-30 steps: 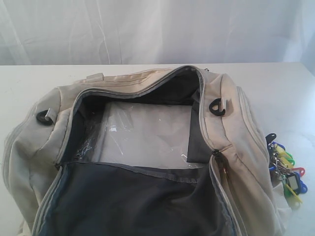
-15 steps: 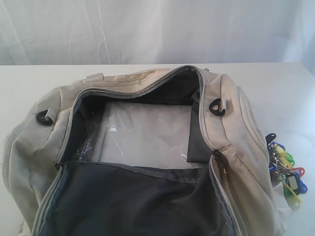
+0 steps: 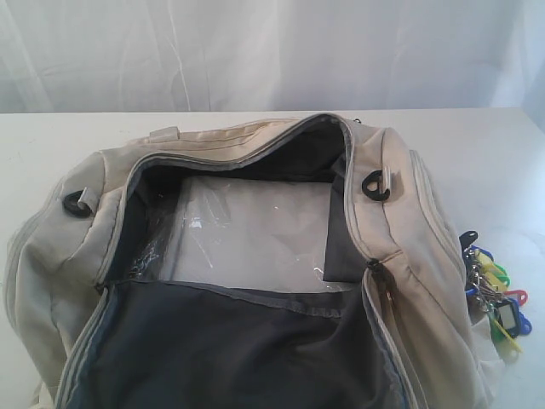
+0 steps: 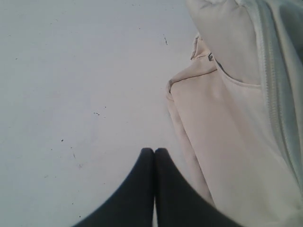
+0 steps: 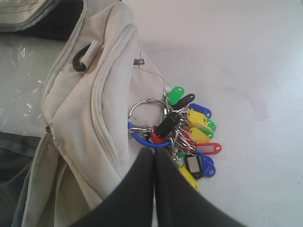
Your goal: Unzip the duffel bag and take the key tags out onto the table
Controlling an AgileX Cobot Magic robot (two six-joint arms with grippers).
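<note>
The cream duffel bag (image 3: 417, 247) lies unzipped on the white table (image 3: 494, 162), its dark lining and a clear plastic sheet showing inside. The key tags (image 3: 496, 294), a bright bunch in blue, green, yellow and red on metal rings, lie on the table against the bag's right end; they also show in the right wrist view as key tags (image 5: 189, 132). My right gripper (image 5: 154, 150) is shut and empty, its tips just short of the bunch. My left gripper (image 4: 154, 150) is shut and empty above the table (image 4: 71, 85), beside the duffel bag (image 4: 236, 118). Neither gripper shows in the exterior view.
A black D-ring (image 3: 375, 187) sits on the bag's right shoulder and another D-ring (image 3: 77, 204) on its left. A white curtain (image 3: 255, 51) hangs behind the table. Bare tabletop lies beyond the tags (image 5: 246, 71).
</note>
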